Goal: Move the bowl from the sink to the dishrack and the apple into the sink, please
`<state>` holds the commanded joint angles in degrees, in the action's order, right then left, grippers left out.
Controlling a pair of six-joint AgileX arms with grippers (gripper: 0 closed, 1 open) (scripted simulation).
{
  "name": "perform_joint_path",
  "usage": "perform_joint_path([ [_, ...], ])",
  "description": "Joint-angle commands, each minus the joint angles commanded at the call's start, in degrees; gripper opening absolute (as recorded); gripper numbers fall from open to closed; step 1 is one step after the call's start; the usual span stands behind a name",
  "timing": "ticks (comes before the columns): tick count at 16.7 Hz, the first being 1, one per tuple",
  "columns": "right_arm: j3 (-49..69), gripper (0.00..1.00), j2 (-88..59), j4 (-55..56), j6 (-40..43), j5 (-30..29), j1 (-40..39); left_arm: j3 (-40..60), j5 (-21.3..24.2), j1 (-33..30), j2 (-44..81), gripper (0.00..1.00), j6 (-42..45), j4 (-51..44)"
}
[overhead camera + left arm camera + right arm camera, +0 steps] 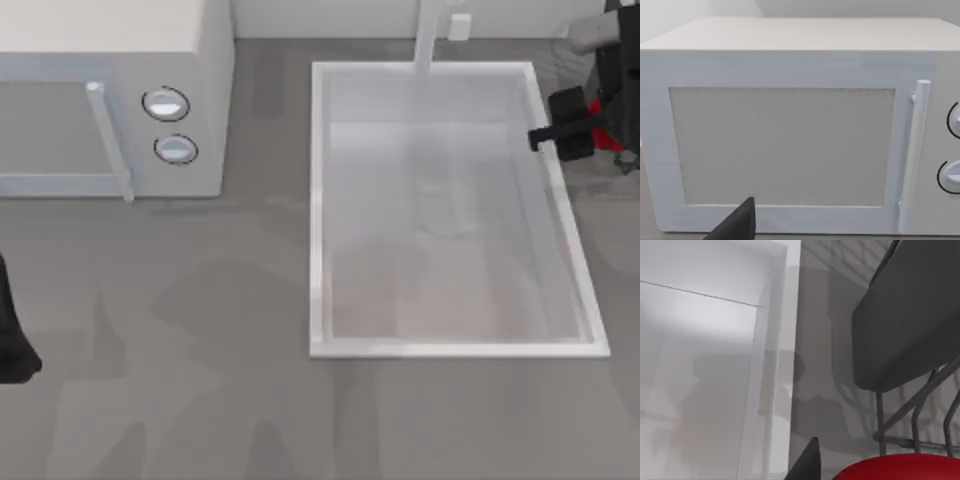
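The white sink [318, 200] lies right of centre, its basin bare, with the faucet post [428, 35] at its far rim. My right gripper [560, 130] hangs over the sink's far right rim. A red rounded thing [602, 135], which looks like the apple, sits right against it on the side away from the basin. In the right wrist view this red thing [895, 469] lies close below the camera, beside the sink rim [782, 390] and the dishrack wires [920, 410]. Whether it is gripped is unclear. The bowl is out of view.
A white microwave [110, 60] with two round knobs stands at the far left, facing the left wrist camera [790, 65]. My left gripper [12, 345] is parked at the table's left edge. A dark grey rounded panel [910, 315] rises over the rack wires.
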<state>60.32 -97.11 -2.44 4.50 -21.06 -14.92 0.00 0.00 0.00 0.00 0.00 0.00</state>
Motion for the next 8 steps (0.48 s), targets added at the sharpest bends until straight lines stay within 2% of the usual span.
perform_joint_path([
  [3,-3.3,0.00,0.6,14.7,-1.4,-3.4,-5.4,0.0,0.0,0.0,0.0,1.00,0.0,0.0],
  [8,-13.4,0.00,0.0,39.5,-1.6,-12.9,-13.2,0.0,0.0,0.0,0.0,1.00,0.0,0.0],
])
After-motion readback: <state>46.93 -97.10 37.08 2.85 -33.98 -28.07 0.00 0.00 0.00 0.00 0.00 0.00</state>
